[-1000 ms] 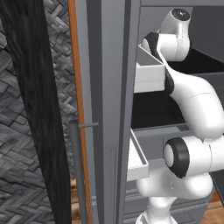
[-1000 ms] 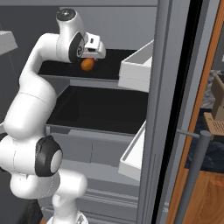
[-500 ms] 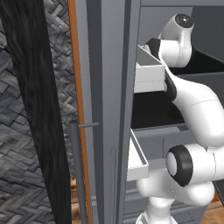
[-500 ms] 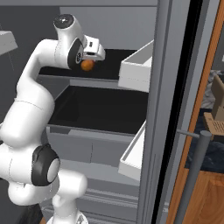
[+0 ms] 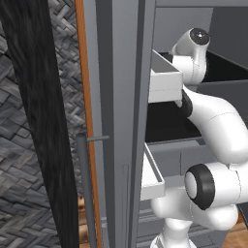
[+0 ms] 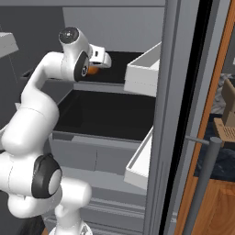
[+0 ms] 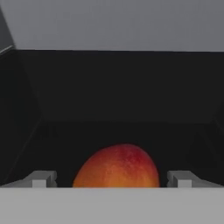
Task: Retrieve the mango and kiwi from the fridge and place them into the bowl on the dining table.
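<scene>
The fridge [image 6: 110, 110] stands open, with a dark inside. A red-orange mango [image 7: 117, 168] lies on its upper dark shelf and shows as an orange patch under the hand, the mango [image 6: 93, 70]. My gripper [image 7: 111, 179] reaches in over that shelf and is open. One grey fingertip [image 7: 41, 179] stands on each side of the fruit, apart from it. From the right base view my gripper [image 6: 106, 62] sits just above and in front of the mango. The kiwi, the bowl and the dining table are out of view.
White door shelves [image 6: 142, 73] [image 6: 140, 160] jut from the open grey door [image 5: 121, 97], close to the arm's right. A thin bar handle [image 6: 204, 183] stands lower right. A lower dark shelf sits under the arm. A woven grey wall [image 5: 29, 160] lies to the left.
The arm has lowered, bringing the hand closer over the mango. The elbow has dropped and swung. The jaws have stayed open.
</scene>
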Available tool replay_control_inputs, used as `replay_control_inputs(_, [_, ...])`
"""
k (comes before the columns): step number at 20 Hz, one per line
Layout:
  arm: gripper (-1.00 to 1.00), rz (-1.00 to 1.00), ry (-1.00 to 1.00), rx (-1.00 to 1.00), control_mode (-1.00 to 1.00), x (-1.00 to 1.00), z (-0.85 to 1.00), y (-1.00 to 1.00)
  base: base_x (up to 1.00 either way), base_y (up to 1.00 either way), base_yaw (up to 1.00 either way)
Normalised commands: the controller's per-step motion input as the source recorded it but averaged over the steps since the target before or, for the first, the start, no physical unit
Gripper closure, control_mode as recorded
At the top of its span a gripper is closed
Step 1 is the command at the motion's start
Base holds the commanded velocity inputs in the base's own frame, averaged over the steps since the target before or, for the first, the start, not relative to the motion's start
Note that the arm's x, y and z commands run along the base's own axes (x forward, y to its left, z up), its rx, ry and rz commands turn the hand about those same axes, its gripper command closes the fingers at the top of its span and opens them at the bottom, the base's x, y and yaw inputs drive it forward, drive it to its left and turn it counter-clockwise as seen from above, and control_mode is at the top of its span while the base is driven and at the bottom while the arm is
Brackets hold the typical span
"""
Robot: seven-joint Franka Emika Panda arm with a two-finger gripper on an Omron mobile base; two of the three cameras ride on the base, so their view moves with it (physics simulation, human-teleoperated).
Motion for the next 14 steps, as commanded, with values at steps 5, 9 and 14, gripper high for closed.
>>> replay_control_inputs(5, [-1.00, 0.00, 0.04, 0.00, -1.00, 0.32, -0.11, 0.00, 0.00, 0.00, 0.00])
replay_control_inputs(9, [-1.00, -0.02, 0.12, 0.00, -1.00, 0.07, -0.21, 0.00, 0.00, 0.00, 0.00])
replay_control_inputs(14, [-1.00, -0.05, 0.07, 0.00, -1.00, -0.16, -0.31, 0.00, 0.00, 0.00, 0.00])
